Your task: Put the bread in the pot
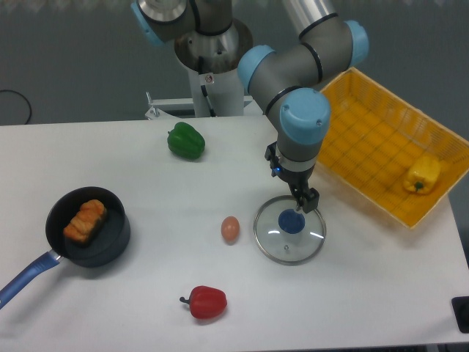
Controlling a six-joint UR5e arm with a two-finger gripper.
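Bread (85, 221) lay inside pot (89, 226) on tabletop (146, 176), gripper (302, 202) above glass lid (289, 229), fingers open.

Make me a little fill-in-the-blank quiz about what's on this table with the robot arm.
1. The small ridged orange-brown bread lies inside the black ____ with the long blue handle.
2. The two-finger gripper hangs over the round glass lid with the ____ knob.
3. The yellow pepper lies in the yellow ____.
4. The tan egg lies between the lid and the pot, above the ____ pepper.

Missing words: pot; blue; basket; red
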